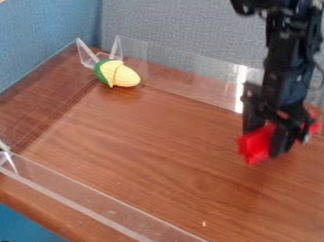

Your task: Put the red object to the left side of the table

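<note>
Clamping the red object [263,142], end effector [275,139] is closed.
</note>
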Robot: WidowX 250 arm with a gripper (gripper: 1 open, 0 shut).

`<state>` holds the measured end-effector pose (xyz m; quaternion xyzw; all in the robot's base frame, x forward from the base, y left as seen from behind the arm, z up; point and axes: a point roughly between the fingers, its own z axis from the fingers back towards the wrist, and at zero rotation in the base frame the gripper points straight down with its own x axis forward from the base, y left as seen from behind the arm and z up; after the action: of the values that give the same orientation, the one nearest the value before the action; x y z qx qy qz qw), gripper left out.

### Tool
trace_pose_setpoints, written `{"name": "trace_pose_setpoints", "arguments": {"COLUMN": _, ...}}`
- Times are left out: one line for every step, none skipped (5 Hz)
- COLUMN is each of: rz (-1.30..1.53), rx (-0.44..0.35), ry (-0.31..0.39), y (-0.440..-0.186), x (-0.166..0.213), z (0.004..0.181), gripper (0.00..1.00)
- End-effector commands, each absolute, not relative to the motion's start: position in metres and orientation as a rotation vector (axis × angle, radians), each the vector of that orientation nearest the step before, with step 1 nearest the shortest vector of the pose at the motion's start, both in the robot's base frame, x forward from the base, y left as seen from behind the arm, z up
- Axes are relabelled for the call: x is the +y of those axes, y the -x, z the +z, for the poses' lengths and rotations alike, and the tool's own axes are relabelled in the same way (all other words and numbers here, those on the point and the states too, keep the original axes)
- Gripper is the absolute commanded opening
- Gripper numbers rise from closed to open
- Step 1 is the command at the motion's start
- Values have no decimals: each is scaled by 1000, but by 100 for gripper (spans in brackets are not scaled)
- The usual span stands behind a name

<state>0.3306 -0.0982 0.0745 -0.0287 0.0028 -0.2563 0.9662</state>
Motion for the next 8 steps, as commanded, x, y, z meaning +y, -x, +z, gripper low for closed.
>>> {"name": "trace_pose_setpoints", "arguments": {"rz": -522, "rx": -111, "ry": 40, "y": -329, "x": -93, "z": 107, "gripper": 0}}
{"name": "trace_pose_setpoints", "arguments": {"rz": -525, "rx": -113, "ry": 40, "y": -321, "x": -95, "z": 95, "gripper": 0}}
{"name": "trace_pose_setpoints", "arguments": {"rz": -569, "rx": -115, "ry": 44, "y": -329, "x": -106, "z": 87, "gripper": 0}}
{"name": "trace_pose_setpoints", "arguments": {"rz": -624, "rx": -118, "ry": 55, "y": -338, "x": -119, "z": 83, "gripper": 0}}
{"name": "trace_pose_setpoints", "arguments": {"rz": -621, "rx": -118, "ry": 64, "y": -335, "x": -124, "z": 67, "gripper": 0}}
{"name": "trace_pose_setpoints", "arguments": {"rz": -608, "rx": -120, "ry": 65, "y": -332, "x": -125, "z": 52, "gripper": 0}}
{"name": "trace_pose_setpoints", "arguments": {"rz": -565, "rx": -133, "ry": 58, "y": -328, "x": -123, "z": 58, "gripper": 0}}
{"name": "trace_pose_setpoints", "arguments": {"rz": -524, "rx": -150, "ry": 50, "y": -323, "x": -120, "z": 66, "gripper": 0}}
